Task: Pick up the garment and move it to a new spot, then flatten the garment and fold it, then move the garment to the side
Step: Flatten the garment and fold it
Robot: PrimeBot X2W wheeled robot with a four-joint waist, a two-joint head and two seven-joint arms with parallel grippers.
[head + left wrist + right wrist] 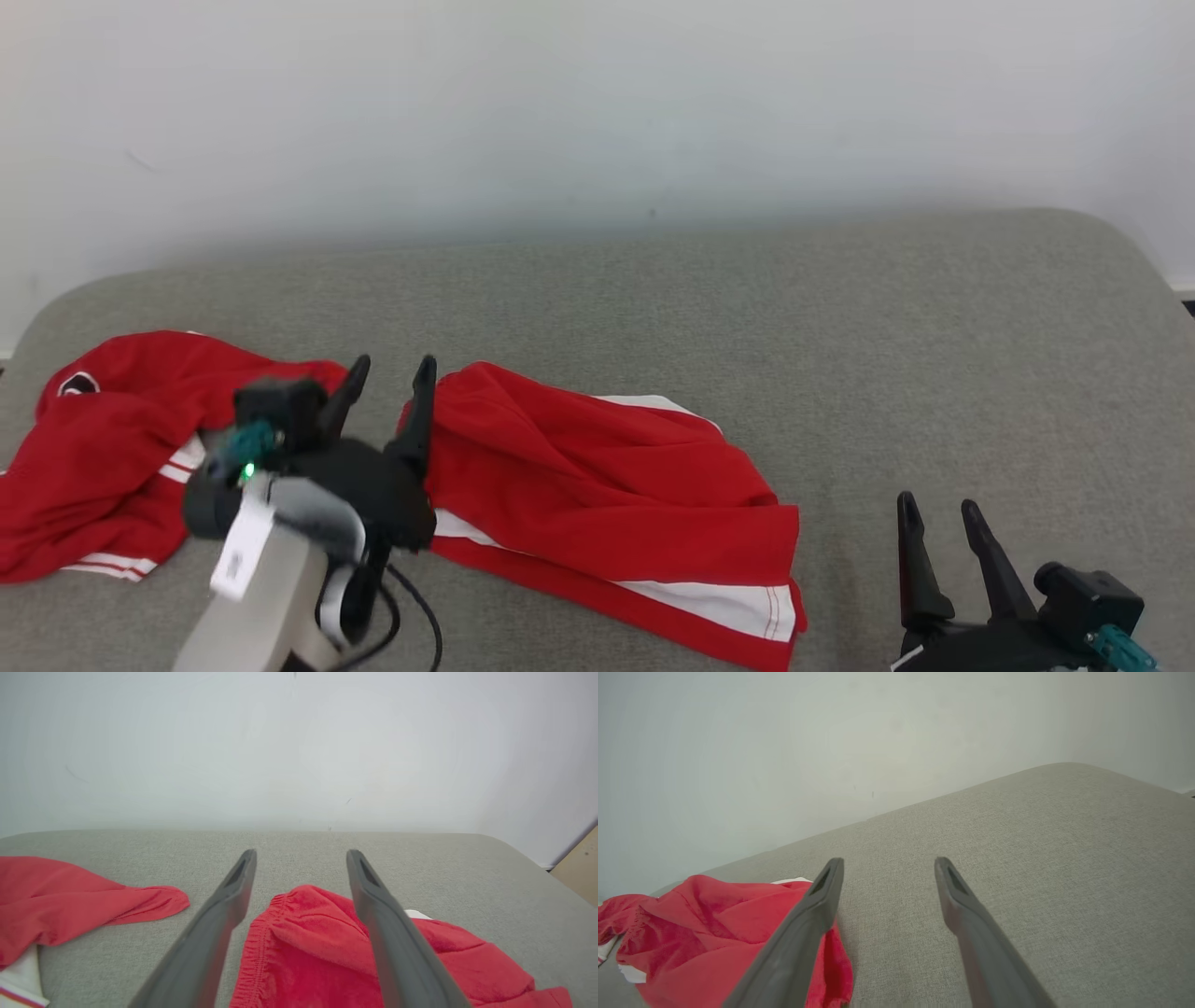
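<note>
Both grippers are spread wide with nothing in them, left gripper (393,366) over the left end of the red shorts (597,467) on the grey cushion (747,299), right gripper (937,509) off over bare cushion near their right end. My worry: they're so bunched that a pinch here could catch just one fold or two layers and drag it all into a worse lump, maybe off the left edge. Long axis runs left-right, white-striped hem (719,602) pointing right and slightly toward the robot.

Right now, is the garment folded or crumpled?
Crumpled. The garment lies in loose ridges and wrinkles on the grey surface, its edges uneven, with no neat fold.
</note>
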